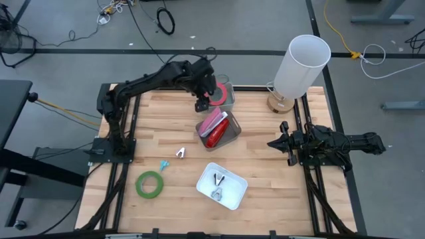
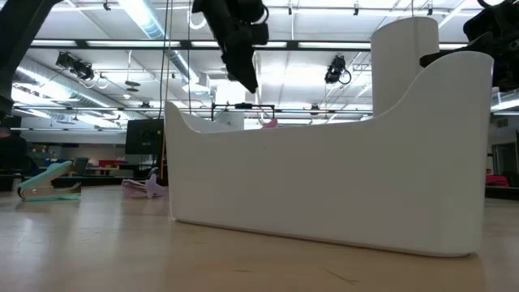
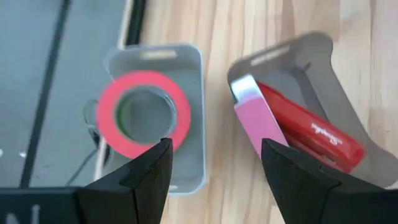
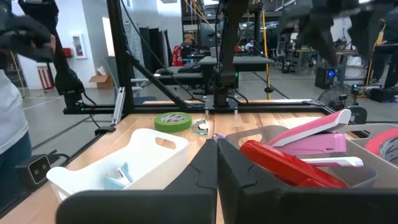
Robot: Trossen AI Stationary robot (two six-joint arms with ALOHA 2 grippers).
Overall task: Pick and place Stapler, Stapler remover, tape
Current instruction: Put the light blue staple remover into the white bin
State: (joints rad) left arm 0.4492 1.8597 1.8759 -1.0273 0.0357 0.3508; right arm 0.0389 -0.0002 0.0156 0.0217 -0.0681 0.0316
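- wooden worktop (image 1: 265, 159) in a workshop, seen from above, with a white lamp (image 1: 300, 66) at its far right corner and grey floor around it.
- left gripper (image 1: 203, 101) hangs above the far edge of the worktop, its fingers spread apart and holding nothing; it hovers over the gap between two grey bins.
- pink tape (image 3: 144, 112) lies flat in the far bin (image 3: 193, 62); this part of the task looks done.
- near bin (image 3: 323, 56), just beside it, holds a red stapler (image 3: 311, 130) and a pink stapler (image 3: 255, 121) lying side by side, so the staplers look placed too.
- white tray (image 1: 234, 194) near the front holds two small metal-jawed removers (image 1: 218, 186), as far as i can tell.
- left to do, in my judgement: a green tape (image 1: 151, 184) lies loose on the worktop at front left, well apart from the bins.
- two small items also lie loose: a teal one (image 1: 163, 164) just beside the green tape and a pale one (image 1: 180, 153) nearer the middle; they look like removers not yet put away.
- right gripper (image 1: 282, 143) waits at the right edge of the worktop, fingers pressed shut and empty.
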